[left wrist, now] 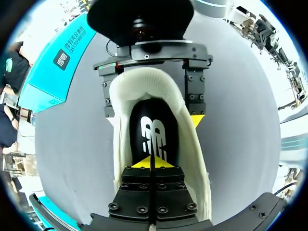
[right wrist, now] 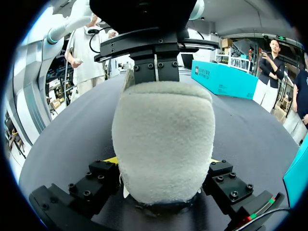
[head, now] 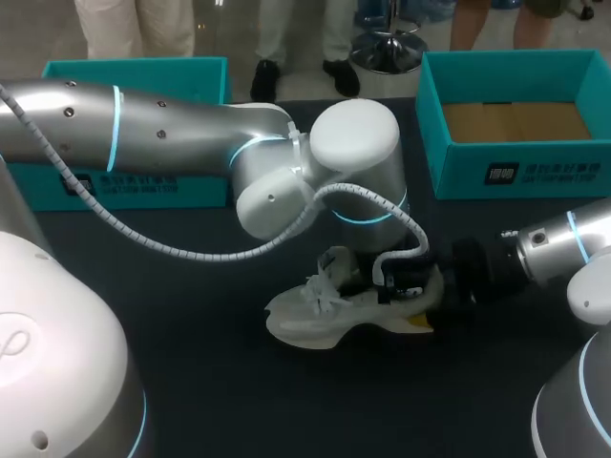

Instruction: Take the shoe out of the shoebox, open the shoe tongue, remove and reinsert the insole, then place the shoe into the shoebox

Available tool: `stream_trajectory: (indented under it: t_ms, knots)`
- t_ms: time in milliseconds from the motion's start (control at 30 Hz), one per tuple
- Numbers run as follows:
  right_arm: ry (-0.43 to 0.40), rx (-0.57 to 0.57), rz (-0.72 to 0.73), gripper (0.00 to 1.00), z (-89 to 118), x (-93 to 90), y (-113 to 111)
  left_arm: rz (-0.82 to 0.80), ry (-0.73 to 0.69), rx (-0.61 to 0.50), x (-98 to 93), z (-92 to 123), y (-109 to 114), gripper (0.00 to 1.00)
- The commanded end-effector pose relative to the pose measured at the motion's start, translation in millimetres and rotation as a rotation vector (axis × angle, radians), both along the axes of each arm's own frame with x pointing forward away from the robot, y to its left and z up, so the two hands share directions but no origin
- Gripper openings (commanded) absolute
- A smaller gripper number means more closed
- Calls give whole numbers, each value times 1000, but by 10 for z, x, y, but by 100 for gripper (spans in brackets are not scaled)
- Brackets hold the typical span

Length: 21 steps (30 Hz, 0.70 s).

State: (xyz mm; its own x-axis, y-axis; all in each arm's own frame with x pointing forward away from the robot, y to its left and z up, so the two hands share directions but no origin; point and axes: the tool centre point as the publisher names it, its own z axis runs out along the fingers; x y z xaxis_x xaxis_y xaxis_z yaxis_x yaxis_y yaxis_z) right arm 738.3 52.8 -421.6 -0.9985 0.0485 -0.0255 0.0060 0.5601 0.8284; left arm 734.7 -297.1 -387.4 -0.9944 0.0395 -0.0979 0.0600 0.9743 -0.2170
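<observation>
1. A dark, matte table top (head: pixel 220 401) fills the head view, and everything below sits on or over it.
2. The silver left arm (head: pixel 172 124) comes in from the left and reaches past the middle, bending down over the shoe. A pale ribbed hose (head: pixel 143 239) loops along it.
3. The silver right arm (head: pixel 573 239) enters low from the right, lying close to the surface.
4. An open teal cardboard shoebox with a brown floor (head: pixel 516 172) stands at the far right of the table. A second teal box part (head: pixel 191 191) lies at the far left, largely hidden by the left arm.
5. The white low shoe with a fleecy lining (head: pixel 305 315) rests on its sole near the table's middle, well apart from both boxes, its laces loose.
6. The black insole with a white logo (left wrist: pixel 154 125) lies flat inside the shoe.
7. The right gripper (right wrist: pixel 163 161) clamps the shoe's heel, one finger on each side.
8. The left gripper (left wrist: pixel 151 162) is down inside the shoe's opening with its yellow tips pressed together on the insole. Whether they have pinched it is hard to tell.
</observation>
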Motion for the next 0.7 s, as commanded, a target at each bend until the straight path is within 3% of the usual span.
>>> stream_trajectory:
  t_ms: [33, 267, 333, 700]
  knots:
    - [-1, -5, -1, 0, 6, -12, 11, -31, 47, -28, 22, 47, 54, 0]
    - [-1, -5, -1, 0, 6, -12, 11, -82, 96, -17, -101, -58, -53, 0]
    - [-1, -5, -1, 0, 6, -12, 11, -98, 104, -20, -149, -61, -69, 23]
    - [-1, -5, -1, 0, 6, -12, 11, -104, 154, -18, -183, -126, -82, 33]
